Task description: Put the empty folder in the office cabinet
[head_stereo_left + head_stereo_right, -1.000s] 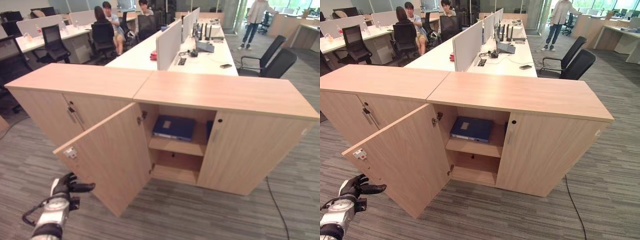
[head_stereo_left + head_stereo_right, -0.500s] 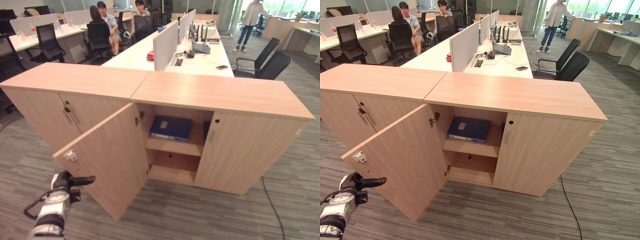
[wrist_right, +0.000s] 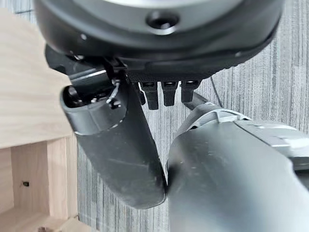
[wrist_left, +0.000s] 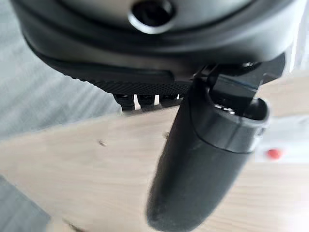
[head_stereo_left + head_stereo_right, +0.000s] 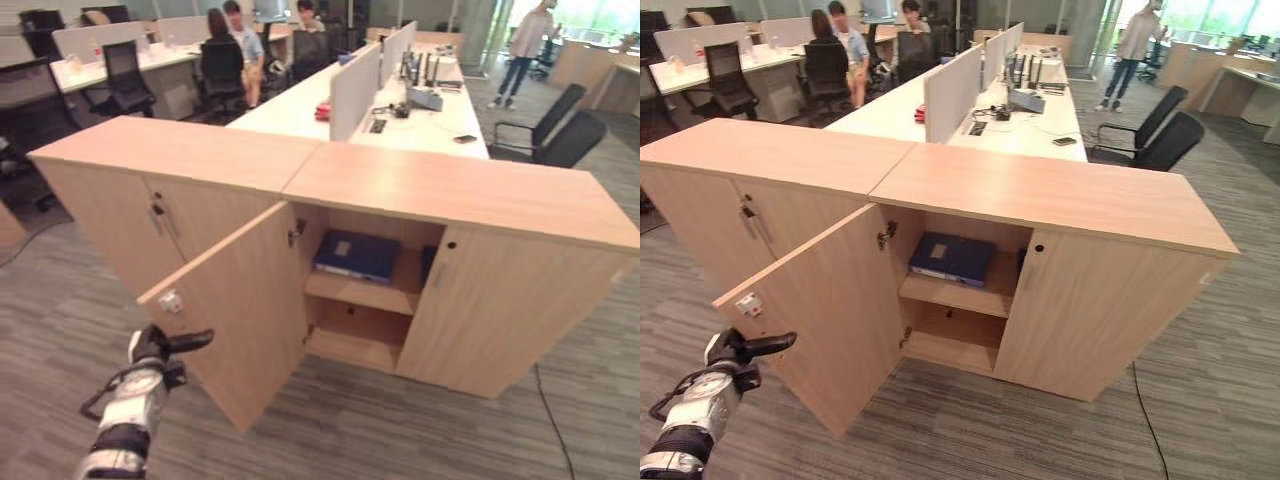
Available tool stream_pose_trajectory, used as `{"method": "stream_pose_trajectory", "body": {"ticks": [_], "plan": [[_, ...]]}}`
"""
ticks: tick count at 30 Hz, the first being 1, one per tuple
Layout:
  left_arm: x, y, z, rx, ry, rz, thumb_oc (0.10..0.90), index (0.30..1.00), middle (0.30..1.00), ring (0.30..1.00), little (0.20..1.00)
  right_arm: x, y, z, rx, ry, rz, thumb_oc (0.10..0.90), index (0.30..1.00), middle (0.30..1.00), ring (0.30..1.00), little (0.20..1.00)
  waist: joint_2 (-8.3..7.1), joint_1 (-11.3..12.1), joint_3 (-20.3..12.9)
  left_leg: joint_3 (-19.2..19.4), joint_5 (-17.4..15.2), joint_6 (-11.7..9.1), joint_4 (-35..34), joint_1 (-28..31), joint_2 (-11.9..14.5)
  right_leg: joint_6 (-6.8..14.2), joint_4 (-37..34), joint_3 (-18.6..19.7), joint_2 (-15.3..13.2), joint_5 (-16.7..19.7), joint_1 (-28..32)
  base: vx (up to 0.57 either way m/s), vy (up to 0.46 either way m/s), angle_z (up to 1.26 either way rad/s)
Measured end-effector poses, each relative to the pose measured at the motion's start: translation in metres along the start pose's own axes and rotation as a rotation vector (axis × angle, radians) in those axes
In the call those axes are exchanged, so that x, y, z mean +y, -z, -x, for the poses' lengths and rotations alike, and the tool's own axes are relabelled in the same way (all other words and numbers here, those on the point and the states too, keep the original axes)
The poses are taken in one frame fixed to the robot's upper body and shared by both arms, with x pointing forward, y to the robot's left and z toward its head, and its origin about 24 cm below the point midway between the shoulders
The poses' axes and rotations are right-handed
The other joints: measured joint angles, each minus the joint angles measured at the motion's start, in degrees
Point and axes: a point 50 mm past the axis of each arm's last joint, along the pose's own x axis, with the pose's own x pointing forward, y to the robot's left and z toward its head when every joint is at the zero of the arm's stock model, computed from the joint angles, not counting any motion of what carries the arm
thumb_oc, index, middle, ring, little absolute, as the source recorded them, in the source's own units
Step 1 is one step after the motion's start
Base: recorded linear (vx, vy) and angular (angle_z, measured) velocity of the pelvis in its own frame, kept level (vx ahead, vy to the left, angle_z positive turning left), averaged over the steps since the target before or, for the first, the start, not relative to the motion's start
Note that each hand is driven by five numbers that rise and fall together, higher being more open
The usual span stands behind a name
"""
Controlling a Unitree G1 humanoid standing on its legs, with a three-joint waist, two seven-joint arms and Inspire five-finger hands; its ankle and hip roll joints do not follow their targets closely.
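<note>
A blue folder (image 5: 357, 255) lies flat on the upper shelf of the light wood office cabinet (image 5: 470, 190). The cabinet's left door (image 5: 240, 300) stands swung open towards me. The shelf below the folder is bare. My left hand (image 5: 157, 346) hangs low by the inner face of that door, near its free edge, open and holding nothing. Its thumb (image 4: 203, 159) points at the wood just under a small white sticker (image 4: 285, 152). My right hand (image 3: 116, 140) is open and idle, with nothing in it, beside a cabinet's wooden side (image 3: 24, 82).
The cabinet's right door (image 5: 510, 300) is closed. A second cabinet (image 5: 130, 190) with closed doors joins it on the left. Behind are desks (image 5: 400, 110), black office chairs (image 5: 560, 135), seated people (image 5: 235, 45) and a person standing (image 5: 525, 45). Carpet lies in front.
The camera has shifted a little. My left hand has risen slightly, closer to the open door's free edge. The folder and the door are unmoved.
</note>
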Motion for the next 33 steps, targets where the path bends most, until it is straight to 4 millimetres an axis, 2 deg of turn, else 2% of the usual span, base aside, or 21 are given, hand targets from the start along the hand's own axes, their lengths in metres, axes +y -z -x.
{"method": "stream_pose_trajectory", "body": {"ticks": [1, 4, 9, 13, 16, 20, 24, 29, 33], "plan": [[-0.011, 0.0, 0.003, -0.014, 0.047, -0.016, 0.8, 0.9, 0.9, 0.9, 0.9, 0.004, -0.001, -0.001, -0.003, -0.01, -0.002, 0.8, 0.9, 0.9, 0.9, 0.9, -0.29, 0.1, 0.2, 0.3, 0.1, 0.0, 0.0, -0.3, -0.2, 0.2, 0.0, 0.0, -0.2, 0.1, 0.0, -0.01, 0.003, 0.41], [-0.042, 0.007, 0.035, -0.084, 0.228, -0.065, 0.8, 0.9, 0.9, 0.9, 0.9, 0.014, 0.002, -0.003, 0.001, -0.025, -0.017, 0.8, 0.9, 0.9, 0.9, 0.9, -1.11, 0.5, 0.6, 0.4, 0.2, 0.0, 0.0, -1.0, -1.3, 0.9, -0.4, 0.5, -1.3, 0.5, 0.0, 0.02, 0.008, 0.35], [-0.106, 0.024, 0.079, -0.08, 0.661, -0.138, 0.8, 0.9, 0.9, 0.9, 0.9, 0.019, 0.003, -0.004, 0.007, -0.02, -0.025, 0.8, 0.9, 0.9, 0.9, 0.9, -1.25, 1.5, 1.0, 0.6, 0.2, 0.0, 0.0, -1.1, -2.6, 2.1, -1.4, 2.6, -1.8, 1.2, 0.1, 0.01, -0.001, 0.06], [-0.149, 0.027, 0.108, -0.058, 0.992, -0.073, 0.8, 0.9, 0.9, 0.9, 0.9, 0.023, -0.005, -0.006, -0.006, -0.024, -0.039, 0.8, 0.9, 0.9, 0.9, 0.9, -1.31, -0.3, 1.3, 0.8, 0.1, 0.1, 0.0, -1.2, -2.6, 2.7, -3.4, 3.0, -1.2, 2.1, 0.2, -0.02, -0.012, -0.14], [-0.185, 0.026, 0.143, -0.043, 1.252, 0.025, 0.8, 0.9, 0.9, 0.9, 0.9, 0.026, -0.01, -0.007, -0.024, -0.028, -0.055, 0.8, 0.9, 0.9, 0.9, 0.9, -1.18, -2.4, 1.2, 1.7, 0.0, 0.3, 0.0, -1.1, -2.5, 2.4, -4.8, 3.0, -0.9, 3.4, 0.3, -0.01, -0.01, -0.16], [-0.198, 0.025, 0.162, -0.016, 1.388, 0.066, 0.8, 0.9, 0.9, 0.9, 0.9, 0.027, -0.015, -0.007, -0.033, -0.032, -0.047, 0.8, 0.9, 0.9, 0.9, 0.9, -0.38, -4.4, 1.2, 1.7, 0.2, 0.0, 0.0, -0.9, -1.8, 2.0, -6.4, 2.9, 0.6, 4.1, 1.2, -0.01, -0.007, -0.07], [-0.198, 0.03, 0.16, 0.048, 1.383, 0.114, 0.8, 0.9, 0.9, 0.9, 0.9, 0.027, -0.015, -0.007, -0.032, -0.028, -0.028, 0.8, 0.9, 0.9, 0.9, 0.9, 0.39, -4.5, 1.3, 1.7, 0.3, 0.3, 0.2, -0.6, -1.3, 1.4, -7.2, 2.8, 1.5, 4.3, 1.8, 0.0, -0.002, -0.01], [-0.196, 0.039, 0.153, 0.119, 1.328, 0.155, 0.8, 0.9, 0.9, 0.9, 0.9, 0.029, -0.015, -0.007, -0.031, -0.027, -0.016, 0.8, 0.9, 0.9, 0.9, 0.9, 0.17, -4.5, 1.6, 1.8, -0.1, 0.2, 0.2, 0.4, -1.2, 1.6, -7.6, 2.8, 1.7, 3.9, 2.8, 0.0, -0.005, -0.01], [-0.183, 0.046, 0.146, 0.12, 1.266, 0.12, 0.8, 0.9, 0.9, 0.9, 0.9, 0.031, -0.015, -0.008, -0.03, -0.03, -0.021, 0.8, 0.9, 0.9, 0.9, 0.9, -0.35, -4.4, 2.2, 1.8, -0.5, 0.0, 0.2, 0.8, -1.2, 1.8, -7.7, 2.8, 1.8, 3.7, 3.2, 0.0, 0.0, 0.0]]}}
